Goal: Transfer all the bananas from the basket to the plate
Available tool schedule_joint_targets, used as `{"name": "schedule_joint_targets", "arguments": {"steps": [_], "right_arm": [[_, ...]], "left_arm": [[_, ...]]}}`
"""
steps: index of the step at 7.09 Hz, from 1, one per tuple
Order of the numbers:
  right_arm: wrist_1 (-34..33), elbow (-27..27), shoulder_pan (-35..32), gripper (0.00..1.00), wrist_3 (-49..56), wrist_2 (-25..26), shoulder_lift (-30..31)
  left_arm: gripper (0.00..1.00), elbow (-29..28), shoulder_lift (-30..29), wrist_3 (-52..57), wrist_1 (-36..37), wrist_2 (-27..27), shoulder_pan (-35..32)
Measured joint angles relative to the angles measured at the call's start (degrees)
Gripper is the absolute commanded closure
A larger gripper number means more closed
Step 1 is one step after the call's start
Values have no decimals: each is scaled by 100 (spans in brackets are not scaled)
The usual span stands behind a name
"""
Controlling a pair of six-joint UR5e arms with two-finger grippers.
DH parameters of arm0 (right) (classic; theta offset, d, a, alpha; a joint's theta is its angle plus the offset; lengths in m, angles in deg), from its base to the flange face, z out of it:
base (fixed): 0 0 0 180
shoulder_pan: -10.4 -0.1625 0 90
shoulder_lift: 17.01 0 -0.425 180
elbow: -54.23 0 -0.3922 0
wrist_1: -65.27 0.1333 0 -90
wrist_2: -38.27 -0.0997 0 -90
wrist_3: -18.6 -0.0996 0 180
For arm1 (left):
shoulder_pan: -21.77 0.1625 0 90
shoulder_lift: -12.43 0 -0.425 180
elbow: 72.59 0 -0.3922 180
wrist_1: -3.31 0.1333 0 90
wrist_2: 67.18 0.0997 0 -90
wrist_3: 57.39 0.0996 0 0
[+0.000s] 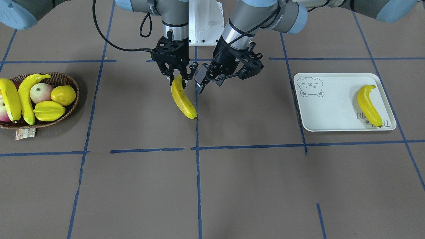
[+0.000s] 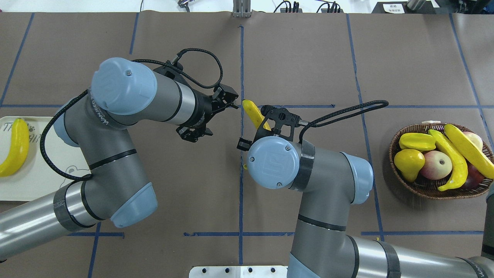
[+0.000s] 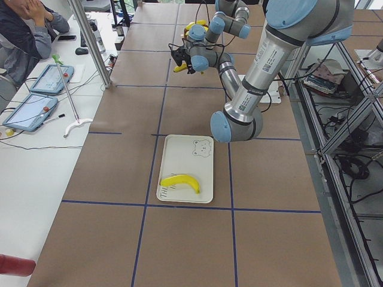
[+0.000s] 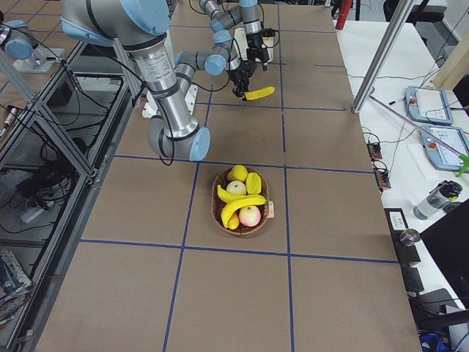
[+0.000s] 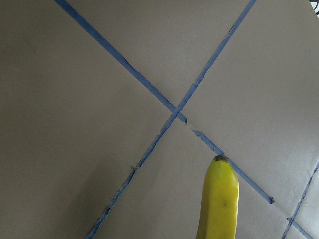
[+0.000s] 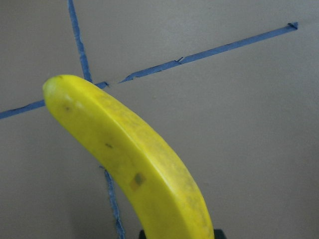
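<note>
My right gripper [image 1: 179, 80] is shut on the top end of a yellow banana [image 1: 183, 99], which hangs slanted over the blue tape crossing at mid-table. Overhead, this banana [image 2: 252, 112] sticks out past the right gripper [image 2: 266, 123]. My left gripper [image 1: 222, 78] hovers just beside it, tilted, open and holding nothing. The left wrist view catches only the banana's tip [image 5: 219, 199]. Another banana [image 1: 368, 105] lies on the off-white plate [image 1: 332, 109]. Two more bananas [image 1: 10, 99] [image 1: 26, 96] rest in the wicker basket [image 1: 71, 79].
The basket also holds a starfruit [image 1: 49, 110], a round yellow fruit [image 1: 63, 95] and apples [image 1: 40, 93]. Blue tape lines [image 1: 198, 172] grid the brown table. A person [image 3: 27, 27] sits at a side table with tablets [image 3: 36, 113] beyond the table's far edge.
</note>
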Motion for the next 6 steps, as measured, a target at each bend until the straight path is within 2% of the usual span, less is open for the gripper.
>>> {"name": "schedule_joint_targets", "arguments": {"steps": [3, 6], "right_arm": [[-42, 109, 198, 95, 237, 280, -23], [-12, 181, 278, 95, 236, 398, -44]], "left_arm": [[1, -462, -328, 26, -41, 88, 30], [2, -569, -402, 15, -52, 190, 163]]}}
